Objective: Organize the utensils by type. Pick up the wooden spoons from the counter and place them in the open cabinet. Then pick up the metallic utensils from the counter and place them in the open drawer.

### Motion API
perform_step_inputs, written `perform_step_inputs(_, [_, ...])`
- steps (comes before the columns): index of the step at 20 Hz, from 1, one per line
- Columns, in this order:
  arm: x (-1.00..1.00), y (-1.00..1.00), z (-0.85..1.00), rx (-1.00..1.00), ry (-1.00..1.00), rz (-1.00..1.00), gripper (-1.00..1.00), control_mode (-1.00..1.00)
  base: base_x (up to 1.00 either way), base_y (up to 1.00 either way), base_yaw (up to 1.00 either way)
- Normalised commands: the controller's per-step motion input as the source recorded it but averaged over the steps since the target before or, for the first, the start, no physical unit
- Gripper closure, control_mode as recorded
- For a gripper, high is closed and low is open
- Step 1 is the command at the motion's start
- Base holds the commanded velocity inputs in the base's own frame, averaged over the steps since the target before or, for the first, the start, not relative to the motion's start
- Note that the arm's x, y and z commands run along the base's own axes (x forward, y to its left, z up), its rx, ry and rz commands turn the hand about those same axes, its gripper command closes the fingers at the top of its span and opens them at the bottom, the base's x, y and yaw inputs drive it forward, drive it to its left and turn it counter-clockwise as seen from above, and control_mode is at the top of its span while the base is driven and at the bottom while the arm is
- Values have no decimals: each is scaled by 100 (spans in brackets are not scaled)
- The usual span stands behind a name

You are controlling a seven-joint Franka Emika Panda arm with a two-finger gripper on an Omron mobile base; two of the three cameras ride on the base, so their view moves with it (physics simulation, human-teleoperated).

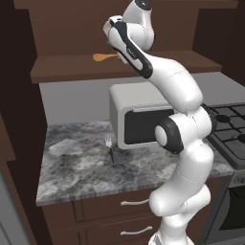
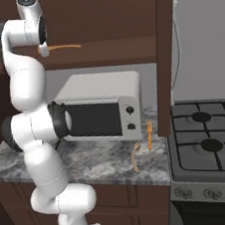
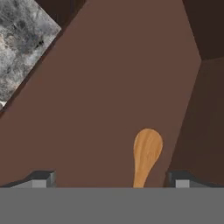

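An orange-tan wooden spoon (image 3: 147,153) lies on the shelf of the open cabinet (image 1: 62,67), bowl near the hand. My gripper (image 3: 112,179) is open just above the shelf, its fingertips (image 3: 43,179) spread wide on either side of the spoon's handle and not touching it. From the right, the gripper (image 2: 43,50) hangs at the bowl end of that spoon (image 2: 65,47). On the grey counter (image 1: 72,167) lie a small fork (image 1: 110,146), a paler wooden spoon (image 2: 135,156) and an orange-handled utensil (image 2: 149,135). The open drawer is out of view.
A white microwave (image 2: 99,108) stands on the counter under the shelf. A gas stove (image 2: 209,142) is to the right. A dark cabinet side panel (image 2: 162,52) drops down beside the microwave. Shut drawer fronts (image 1: 134,203) sit below the counter.
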Motion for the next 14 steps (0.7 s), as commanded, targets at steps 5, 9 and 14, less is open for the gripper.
perform_step_inputs(5, [-95, -2, -17, 0, -2, 0, -100, -100, 0, 0, 0])
perform_step_inputs(9, [-100, -12, -24, 1, -17, 0, -100, -100, 0, 0, 0])
perform_step_inputs(14, [-98, -30, -19, 3, -11, -10, -100, -100, 0, 0, 0])
